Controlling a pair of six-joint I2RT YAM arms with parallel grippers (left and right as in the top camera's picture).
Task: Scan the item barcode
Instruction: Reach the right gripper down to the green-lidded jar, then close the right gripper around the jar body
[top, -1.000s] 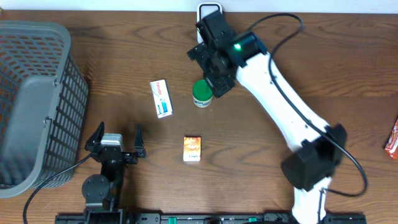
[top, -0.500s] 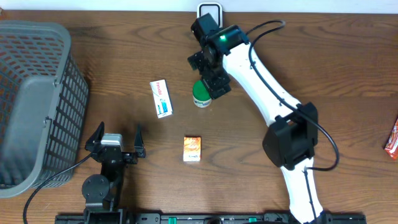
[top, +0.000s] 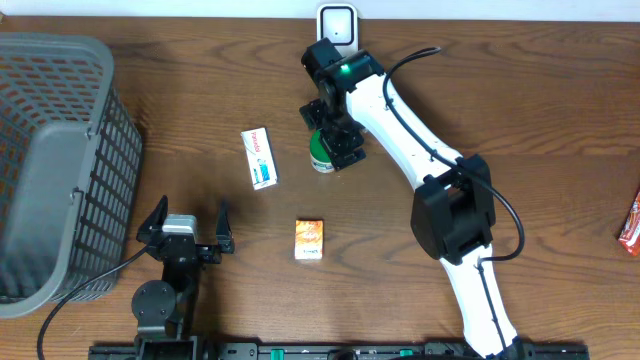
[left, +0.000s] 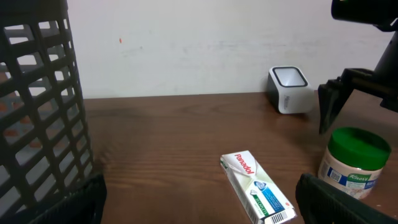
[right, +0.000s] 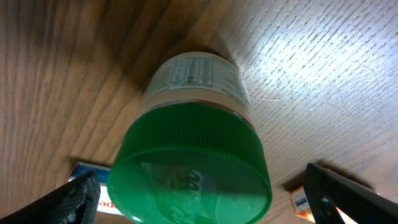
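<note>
A white jar with a green lid (top: 319, 156) stands upright at the table's middle back. My right gripper (top: 336, 134) hovers right over it, open. In the right wrist view the green lid (right: 193, 168) fills the space between the two dark fingertips (right: 348, 199), which do not touch it. A white barcode scanner (top: 337, 20) stands at the back edge, just behind this gripper. My left gripper (top: 186, 226) rests open and empty near the front left. Its view shows the jar (left: 353, 162), the scanner (left: 289, 90) and a Panadol box (left: 255, 186).
The white Panadol box (top: 259, 158) lies left of the jar. An orange box (top: 309, 240) lies in front of it. A grey basket (top: 50, 160) takes up the left side, and a red packet (top: 630, 225) sits at the right edge.
The right arm's elbow has swung in from the right toward the middle. Its gripper has come down over the jar. The left arm has not moved.
</note>
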